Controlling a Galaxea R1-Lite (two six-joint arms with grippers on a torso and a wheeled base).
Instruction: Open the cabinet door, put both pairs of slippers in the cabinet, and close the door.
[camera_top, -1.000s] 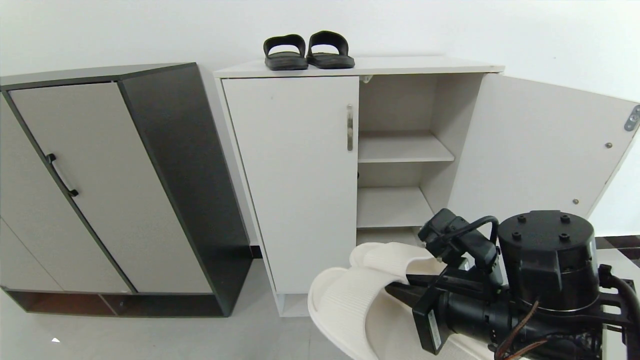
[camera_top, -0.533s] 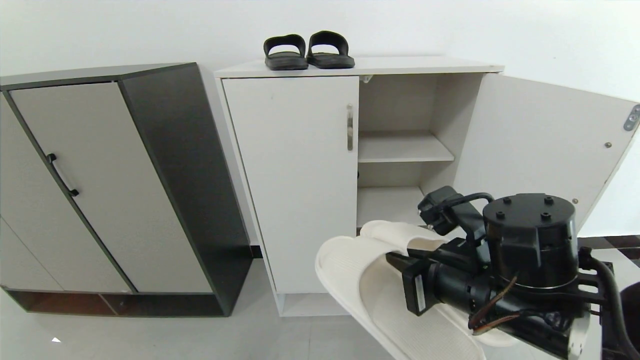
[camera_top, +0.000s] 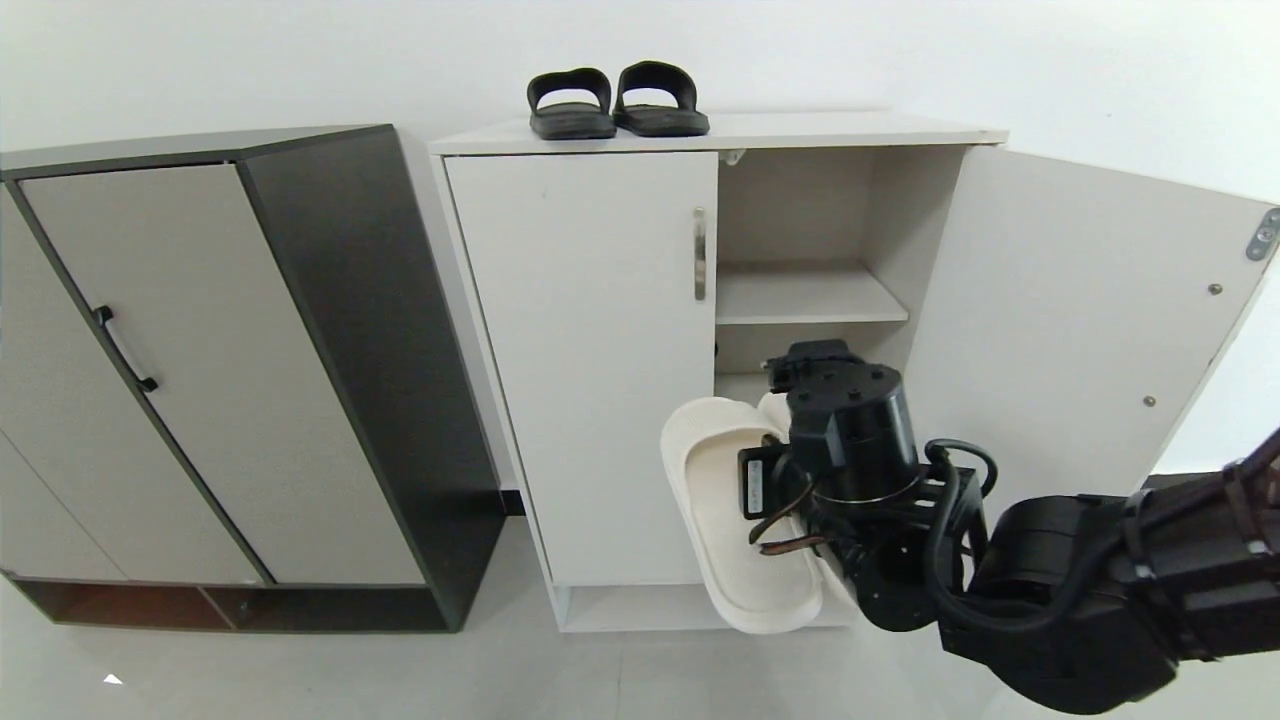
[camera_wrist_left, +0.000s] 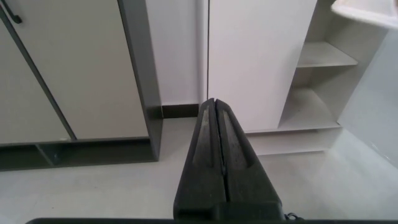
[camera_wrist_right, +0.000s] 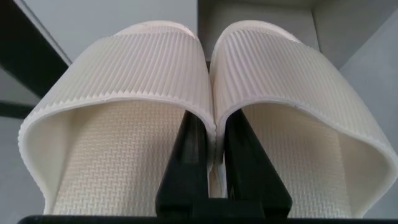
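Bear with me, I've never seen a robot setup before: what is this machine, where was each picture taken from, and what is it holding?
This is a two-armed robot on wheels, seen through three cameras. The wide picture comes from its head. The other two come from cameras on its wrists, each looking along a gripper. The right gripper pinches a pair of white slippers by their straps, in front of the white cabinet, whose right door stands open. The black slippers sit on its top. The left gripper is shut and holds nothing. A dark cabinet stands to the left, closed.
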